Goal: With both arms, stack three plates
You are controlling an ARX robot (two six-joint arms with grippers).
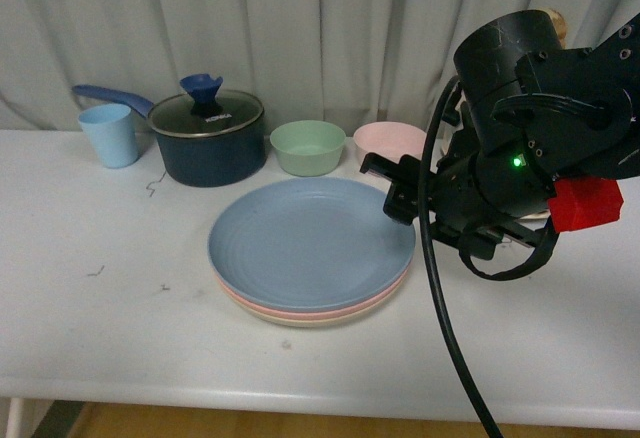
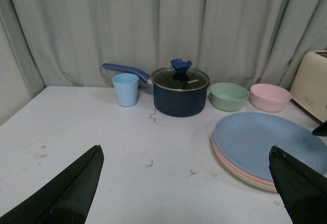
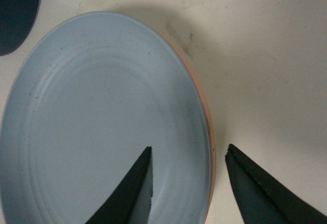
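The three plates lie stacked on the white table. The blue plate (image 1: 310, 238) is on top, the pink plate's rim (image 1: 300, 311) shows beneath it, and the beige plate's rim (image 1: 300, 321) is at the bottom. My right gripper (image 1: 390, 190) is open at the stack's right rim. In the right wrist view its jaws (image 3: 189, 152) straddle the blue plate's (image 3: 102, 116) edge without touching it, one finger over the plate, one over the table. My left gripper (image 2: 184, 155) is open and empty, held high left of the stack (image 2: 271, 144).
Behind the stack stand a dark blue pot with a glass lid (image 1: 207, 138), a light blue cup (image 1: 110, 135), a green bowl (image 1: 308, 146) and a pink bowl (image 1: 390, 141). A cream toaster (image 2: 314, 83) is at the right. A grey curtain hangs behind.
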